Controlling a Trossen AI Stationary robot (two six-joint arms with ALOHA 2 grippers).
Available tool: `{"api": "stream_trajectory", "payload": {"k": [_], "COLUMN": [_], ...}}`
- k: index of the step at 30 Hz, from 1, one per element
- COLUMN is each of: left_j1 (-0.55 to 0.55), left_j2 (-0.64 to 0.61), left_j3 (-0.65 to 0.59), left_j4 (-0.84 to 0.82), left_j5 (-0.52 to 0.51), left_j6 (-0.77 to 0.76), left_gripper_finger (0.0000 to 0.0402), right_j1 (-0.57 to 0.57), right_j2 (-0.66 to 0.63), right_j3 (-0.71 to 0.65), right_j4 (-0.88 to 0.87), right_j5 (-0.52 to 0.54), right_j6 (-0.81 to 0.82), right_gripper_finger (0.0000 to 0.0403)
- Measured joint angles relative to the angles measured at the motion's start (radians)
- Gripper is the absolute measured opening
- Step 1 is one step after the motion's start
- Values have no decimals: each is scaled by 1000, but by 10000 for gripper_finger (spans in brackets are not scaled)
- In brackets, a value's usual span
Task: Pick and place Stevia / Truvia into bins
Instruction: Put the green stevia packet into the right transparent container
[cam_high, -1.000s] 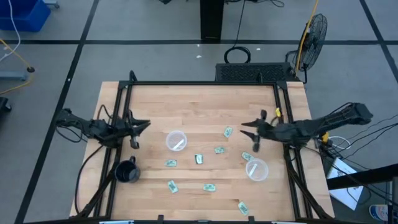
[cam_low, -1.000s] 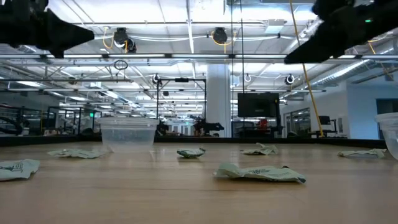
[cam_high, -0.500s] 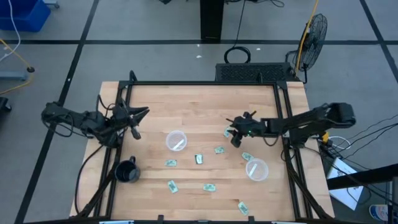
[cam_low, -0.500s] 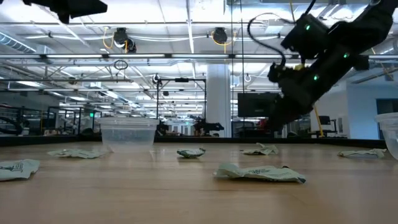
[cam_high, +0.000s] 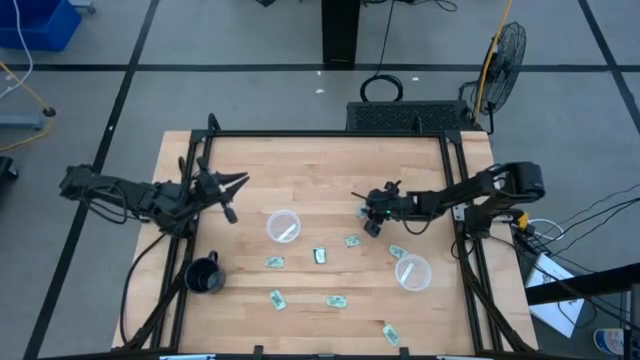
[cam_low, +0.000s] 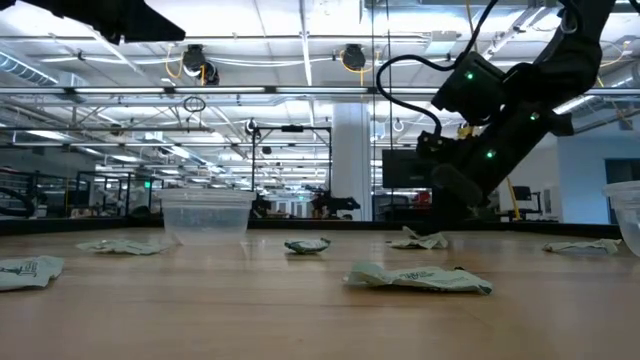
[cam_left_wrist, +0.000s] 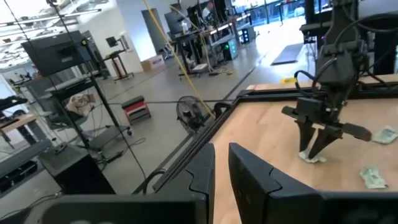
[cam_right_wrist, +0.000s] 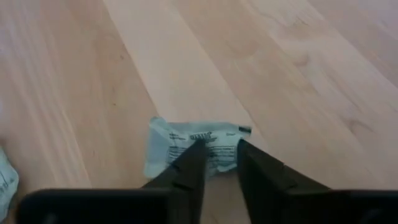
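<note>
Several green-and-white Stevia / Truvia sachets lie scattered on the wooden table (cam_high: 300, 170). My right gripper (cam_high: 372, 216) is down on one sachet (cam_right_wrist: 171, 146) near the table's middle right. Its fingertips (cam_right_wrist: 194, 149) rest on the paper with a narrow gap between them, and the sachet still lies flat. The same sachet (cam_low: 420, 239) shows under the gripper in the low view. Other sachets (cam_high: 352, 241) (cam_high: 320, 256) lie closer to the front. One clear bin (cam_high: 283, 227) holds no sachet, and the other bin (cam_high: 412, 272) stands front right. My left gripper (cam_high: 230, 205) hovers at the left, fingers nearly together, holding nothing.
A black mug (cam_high: 204, 276) stands at the front left. A black frame rail (cam_high: 330, 134) runs along the table's back and sides. A fan (cam_high: 503, 55) stands beyond the back right corner. More sachets (cam_high: 277, 298) (cam_high: 391, 334) lie near the front edge.
The right arm has reached leftward and come down onto the sachet, and its jaws have narrowed. The left gripper has shifted slightly to the right.
</note>
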Motion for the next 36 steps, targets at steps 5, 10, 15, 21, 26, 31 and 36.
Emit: {"api": "stream_trajectory", "payload": {"k": [5, 10, 15, 21, 26, 31, 36], "left_j1": [19, 32, 38, 37, 38, 37, 37], "left_j2": [1, 1, 0, 0, 0, 0, 0], "left_j3": [0, 0, 0, 0, 0, 0, 0], "left_j4": [-8, -8, -8, -10, -28, -59, -60], "left_j5": [0, 0, 0, 1, 1, 2, 4], "left_j6": [-1, -2, -2, -7, -15, -26, -27], "left_gripper_finger": [51, 51, 51, 51, 51, 51, 51], "right_j1": [0, 15, 96, 284, 448, 587, 669], "right_j2": [-25, -98, -279, -411, -389, -323, -245], "right_j3": [0, -5, 68, 333, 455, 456, 456], "right_j4": [6, -21, -220, -718, -900, -993, -1083], "right_j5": [-4, -8, -7, -10, -121, -244, -270], "right_j6": [-11, -22, -30, 86, 274, 592, 773], "right_gripper_finger": [10, 11, 5, 3, 3, 3, 4]}}
